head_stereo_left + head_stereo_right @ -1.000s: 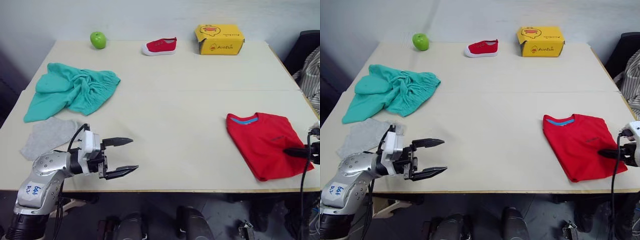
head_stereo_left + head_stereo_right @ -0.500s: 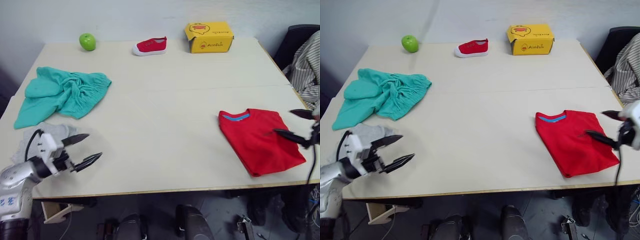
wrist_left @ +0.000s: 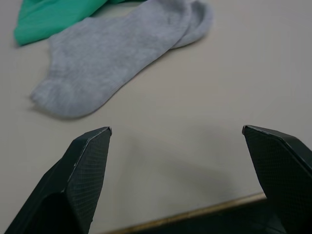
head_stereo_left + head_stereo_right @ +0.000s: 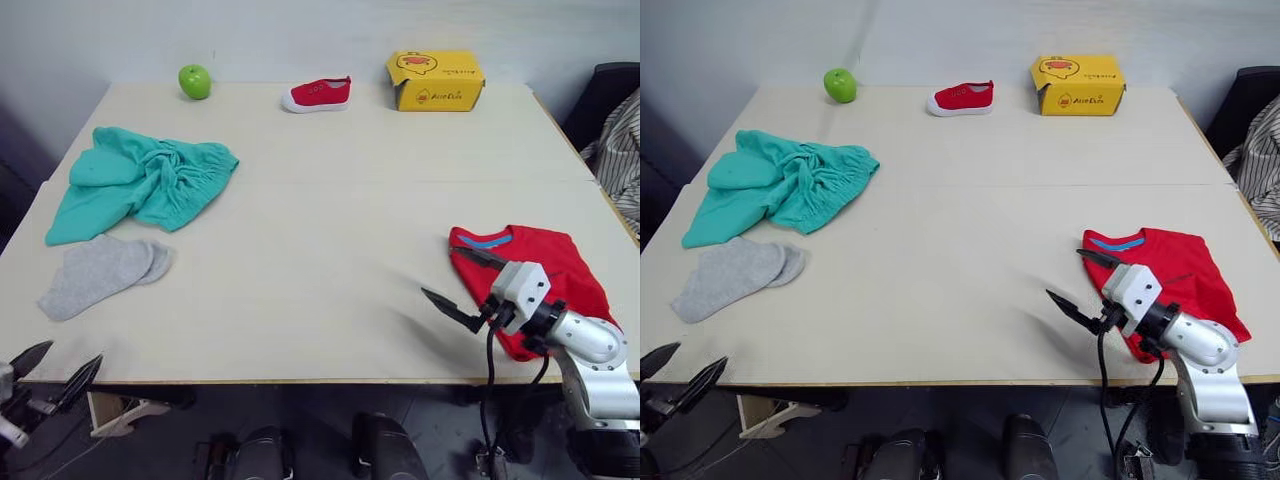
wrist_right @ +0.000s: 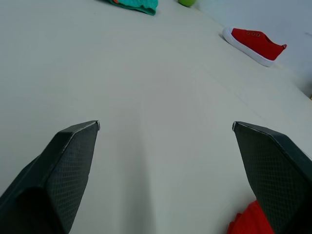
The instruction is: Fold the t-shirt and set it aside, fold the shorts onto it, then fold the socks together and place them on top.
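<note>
The red t-shirt [image 4: 545, 270] lies folded at the table's front right. My right gripper [image 4: 441, 270] stands open just off the shirt's left edge, over bare table, holding nothing; its wrist view shows a corner of the t-shirt [image 5: 248, 220]. The teal shorts [image 4: 145, 180] lie crumpled at the left. The grey socks [image 4: 100, 272] lie just in front of them, overlapping each other. My left gripper [image 4: 72, 352] is open and empty at the near left table edge, short of the socks [image 3: 117, 58].
A green apple [image 4: 195, 80], a small red shoe [image 4: 320, 93] and a yellow box [image 4: 435, 78] stand along the far edge of the table [image 4: 330, 250]. Striped cloth [image 4: 622, 150] hangs on a chair at the right.
My right gripper has left the t-shirt's right edge, opened, and swung round to its left side. My left gripper has drawn back to the near left table edge. The camera shifted.
</note>
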You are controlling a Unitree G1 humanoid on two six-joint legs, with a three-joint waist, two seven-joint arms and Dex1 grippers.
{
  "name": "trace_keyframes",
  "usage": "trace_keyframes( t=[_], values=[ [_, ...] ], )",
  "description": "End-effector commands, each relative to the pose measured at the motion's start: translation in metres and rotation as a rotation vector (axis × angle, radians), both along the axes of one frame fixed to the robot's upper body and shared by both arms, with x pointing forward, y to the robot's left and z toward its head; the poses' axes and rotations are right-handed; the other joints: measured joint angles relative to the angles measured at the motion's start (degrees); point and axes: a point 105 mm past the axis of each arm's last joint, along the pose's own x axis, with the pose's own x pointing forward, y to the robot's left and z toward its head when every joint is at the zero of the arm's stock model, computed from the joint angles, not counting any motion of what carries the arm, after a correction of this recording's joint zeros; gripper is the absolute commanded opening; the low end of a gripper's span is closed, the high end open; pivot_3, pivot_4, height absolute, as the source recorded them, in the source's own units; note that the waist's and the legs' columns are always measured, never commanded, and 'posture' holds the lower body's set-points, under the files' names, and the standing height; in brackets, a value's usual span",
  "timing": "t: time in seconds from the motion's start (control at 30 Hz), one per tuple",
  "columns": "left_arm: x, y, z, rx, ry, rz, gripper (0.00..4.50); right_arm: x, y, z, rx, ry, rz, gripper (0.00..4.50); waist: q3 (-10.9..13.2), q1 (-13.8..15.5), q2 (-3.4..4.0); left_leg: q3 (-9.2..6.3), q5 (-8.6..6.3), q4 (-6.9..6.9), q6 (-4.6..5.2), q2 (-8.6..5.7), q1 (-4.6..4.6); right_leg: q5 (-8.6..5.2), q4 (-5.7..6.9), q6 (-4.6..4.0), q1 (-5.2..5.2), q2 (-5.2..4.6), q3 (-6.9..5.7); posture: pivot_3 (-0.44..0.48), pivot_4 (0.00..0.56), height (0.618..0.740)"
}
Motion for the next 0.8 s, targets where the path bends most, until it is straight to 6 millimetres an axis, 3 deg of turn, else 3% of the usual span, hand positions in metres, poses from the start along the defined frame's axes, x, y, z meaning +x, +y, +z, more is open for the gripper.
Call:
trace_keyframes(
  t=[0.03,0.07,0.1,0.2,0.3,0.47,0.6,0.73,0.8],
  values=[
    [0.011,-0.005,0.025,0.003,-0.077,-0.002,4.5,0.0,0.011,0.012,0.045,-0.051,0.03,4.46,0.1,-0.6,0.16,-0.98,0.29,-0.26,0.05,-0.27,0.03,0.01,-0.31,0.02,0.72,-0.17,-1.05,0.0,0.15,0.74],
    [0.018,-0.009,0.028,0.002,-0.078,-0.024,4.5,0.001,0.012,0.012,0.056,-0.047,0.027,4.46,0.1,-0.7,0.14,-1.93,0.7,-0.61,0.1,-0.71,0.01,0.0,-0.42,0.08,1.29,-0.27,-2.22,0.0,0.15,0.74],
    [0.037,-0.016,0.035,0.018,-0.082,-0.072,4.5,0.002,0.011,0.013,0.062,-0.045,0.021,4.46,0.1,0.2,0.04,-2.23,0.98,-0.76,0.07,-0.92,0.04,0.02,-0.39,0.14,1.14,-0.38,-2.38,0.0,0.15,0.74],
    [0.079,-0.034,0.055,0.088,-0.101,-0.197,4.5,-0.003,0.012,0.015,0.066,-0.036,0.05,4.46,0.1,2.8,0.07,-2.05,1.09,-0.6,-0.03,-0.85,-0.02,-0.04,-0.4,0.07,1.06,-0.33,-2.14,0.0,0.15,0.74],
    [0.134,-0.054,0.074,0.178,-0.089,-0.319,4.5,-0.014,0.012,0.014,0.088,-0.006,0.091,4.46,0.1,3.8,0.09,-2.09,1.02,-0.62,-0.45,-0.75,-0.01,-0.02,-0.37,-0.05,1.06,-0.19,-2.12,0.0,0.15,0.74],
    [0.214,-0.077,0.083,0.305,-0.023,-0.405,4.5,-0.025,0.005,0.012,0.092,0.006,0.045,4.46,0.0,2.9,0.11,-1.55,1.3,-0.79,-0.56,-0.76,0.01,-0.02,-0.18,-0.02,0.9,-0.01,-2.08,0.0,0.15,0.74],
    [0.252,-0.084,0.073,0.327,0.077,-0.372,4.5,-0.031,0.001,0.011,0.092,0.004,0.005,4.46,0.1,1.7,-0.07,-0.79,1.3,-0.8,-0.62,-0.89,0.0,-0.02,-0.27,0.01,0.8,0.16,-2.09,0.0,0.15,0.74],
    [0.27,-0.083,0.059,0.346,0.181,-0.279,4.5,-0.035,-0.003,0.011,0.1,0.0,-0.04,4.46,0.2,0.5,-0.32,-0.62,1.27,-0.87,-0.64,-0.85,0.0,-0.06,-0.34,0.09,0.7,0.18,-2.03,0.0,0.15,0.74],
    [0.274,-0.082,0.054,0.348,0.21,-0.227,4.11,-0.041,-0.006,0.01,0.104,0.003,-0.068,4.5,0.2,0.4,-0.4,-0.66,1.28,-0.87,-0.65,-0.84,0.0,-0.08,-0.28,0.14,0.68,0.18,-2.01,0.0,0.15,0.74]
  ],
)
